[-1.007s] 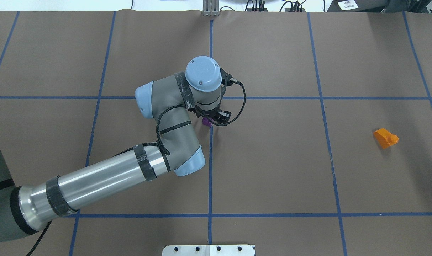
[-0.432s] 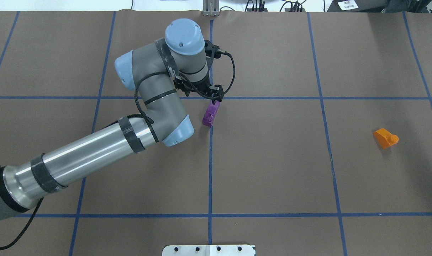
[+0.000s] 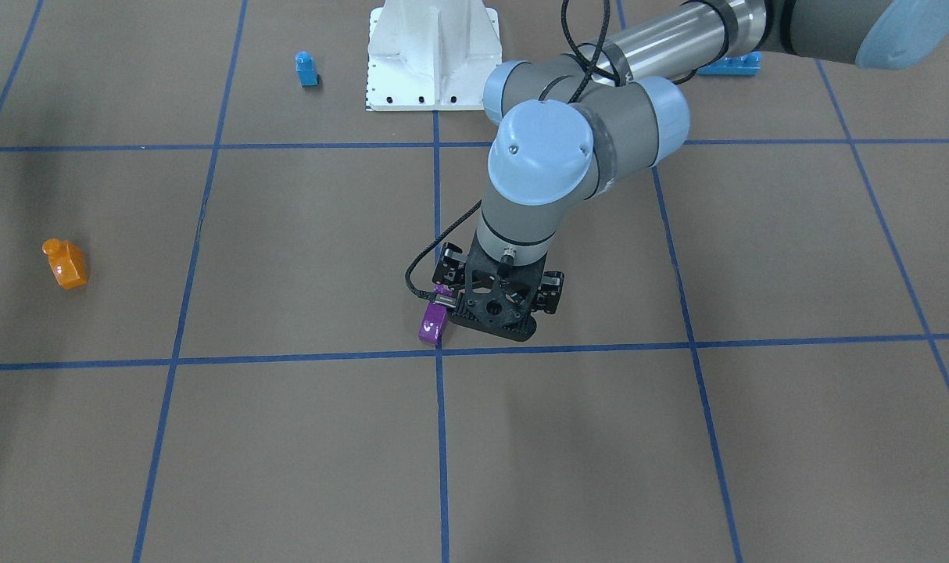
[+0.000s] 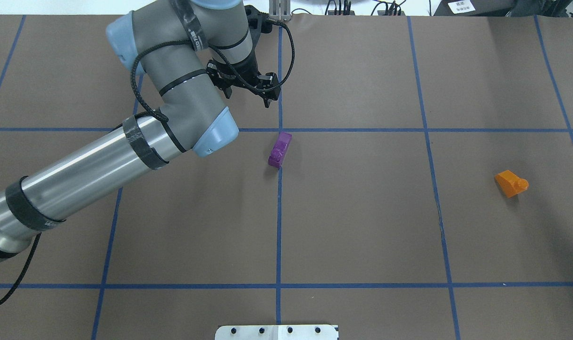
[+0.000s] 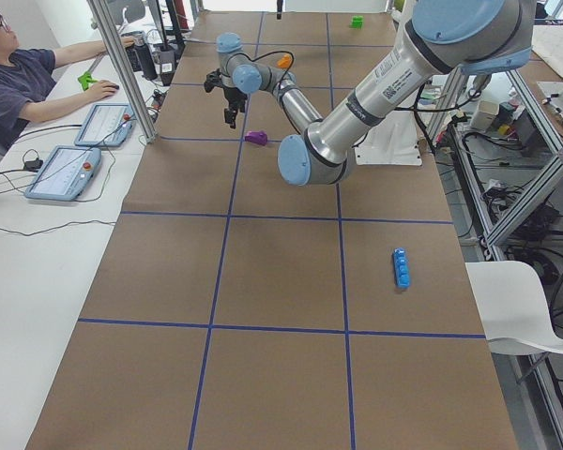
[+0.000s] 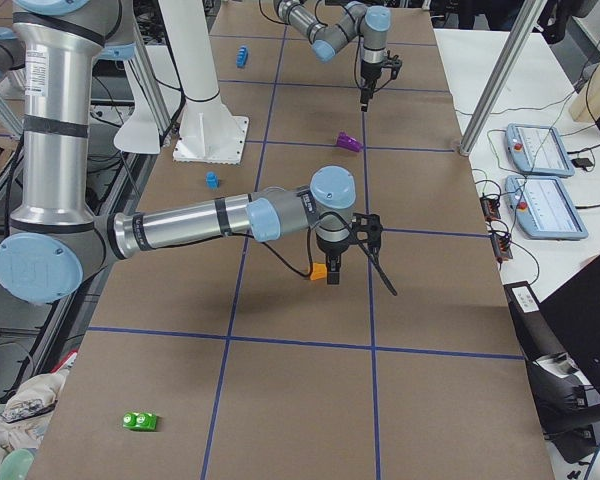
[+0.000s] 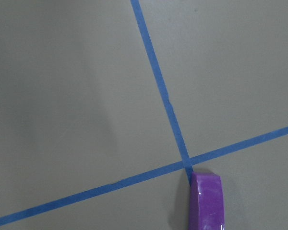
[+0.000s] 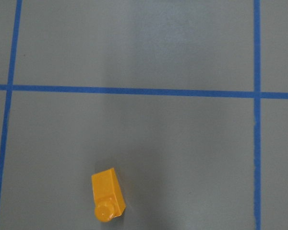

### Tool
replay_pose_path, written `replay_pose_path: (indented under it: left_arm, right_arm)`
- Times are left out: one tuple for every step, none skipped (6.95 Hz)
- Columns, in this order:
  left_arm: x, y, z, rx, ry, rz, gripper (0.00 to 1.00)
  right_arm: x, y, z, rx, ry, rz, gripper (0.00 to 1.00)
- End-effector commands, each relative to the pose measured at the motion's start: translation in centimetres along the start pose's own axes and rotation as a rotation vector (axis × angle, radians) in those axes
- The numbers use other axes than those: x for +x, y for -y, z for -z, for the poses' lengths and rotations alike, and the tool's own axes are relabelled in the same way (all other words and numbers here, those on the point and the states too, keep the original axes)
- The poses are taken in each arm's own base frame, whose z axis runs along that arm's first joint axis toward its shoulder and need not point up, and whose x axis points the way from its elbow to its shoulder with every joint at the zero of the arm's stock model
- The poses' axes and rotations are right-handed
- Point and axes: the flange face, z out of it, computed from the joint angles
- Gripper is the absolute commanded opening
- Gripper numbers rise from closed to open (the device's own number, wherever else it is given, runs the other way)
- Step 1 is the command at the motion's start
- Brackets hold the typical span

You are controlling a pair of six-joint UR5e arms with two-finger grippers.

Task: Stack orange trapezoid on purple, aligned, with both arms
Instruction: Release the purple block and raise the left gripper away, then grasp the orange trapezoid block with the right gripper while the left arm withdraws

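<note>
The purple brick point(image 4: 280, 149) lies on the brown table by a blue tape crossing; it also shows in the front view point(image 3: 431, 324) and the left wrist view point(image 7: 207, 201). My left gripper point(image 4: 248, 97) is open and empty, raised above the table beyond the brick's far end. The orange trapezoid point(image 4: 511, 183) lies far to the right, with its stud sideways; it also shows in the right wrist view point(image 8: 107, 195). My right gripper point(image 6: 335, 262) hovers high above the table, off to the side of the orange trapezoid point(image 6: 320, 271). It is open.
Two blue bricks point(image 3: 306, 69) point(image 3: 728, 64) lie near the white robot base point(image 3: 431, 55). A green brick point(image 6: 140, 421) lies at the table's near right end. An operator point(image 5: 19, 75) sits with tablets along the far side.
My left gripper has let go of the purple brick, risen and moved away toward the table's far edge. The purple brick stays by the tape crossing. The orange trapezoid has not moved.
</note>
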Motion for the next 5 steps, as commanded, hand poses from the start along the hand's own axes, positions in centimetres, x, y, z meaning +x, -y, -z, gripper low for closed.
replay_pose_path:
  left_arm:
    - [-4.5,-2.2,2.9,-0.013,0.044,-0.046,1.00]
    - [-5.5,-2.6,3.1,-0.007,0.046,-0.042,1.00]
    - [-5.8,-2.4,3.3,-0.004,0.050,-0.040,1.00]
    - [-6.2,-2.3,3.5,-0.001,0.052,-0.035,1.00]
    - [-6.2,-2.3,3.5,-0.001,0.052,-0.035,1.00]
  right_arm:
    - [-3.3,-2.7,-5.0,-0.023,0.014,0.125,1.00]
    - [-5.5,-3.4,-8.0,-0.039,-0.035,0.209,1.00]
    - [-5.5,-4.2,-11.2,-0.055,-0.042,0.247,1.00]
    - [-5.9,-3.7,-12.3,-0.060,-0.032,0.247,1.00]
    - [-6.4,-3.4,-13.2,-0.070,-0.029,0.234,1.00]
